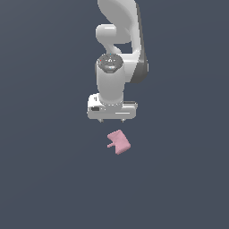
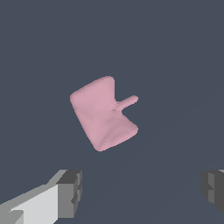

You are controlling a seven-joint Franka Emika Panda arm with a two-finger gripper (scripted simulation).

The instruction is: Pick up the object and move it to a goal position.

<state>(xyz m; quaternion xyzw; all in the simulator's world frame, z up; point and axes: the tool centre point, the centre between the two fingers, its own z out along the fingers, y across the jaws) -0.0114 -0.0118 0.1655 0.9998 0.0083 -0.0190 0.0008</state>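
Note:
The object (image 1: 119,142) is a small pale-pink blocky piece with a short thin peg on one side; it lies on the dark grey floor. In the exterior view its peg points toward that view's left. My white gripper (image 1: 112,120) hangs above and just behind it, apart from it, with two short fingertips spread wide. In the wrist view the object (image 2: 103,113) lies flat below the camera, ahead of the gap between the grey fingertips (image 2: 70,192), and nothing is between them. The gripper (image 2: 140,190) is open and empty.
The dark grey floor (image 1: 44,179) stretches flat on all sides of the object. The white arm (image 1: 117,40) rises behind the gripper toward the top of the exterior view. No other objects or goal marker show.

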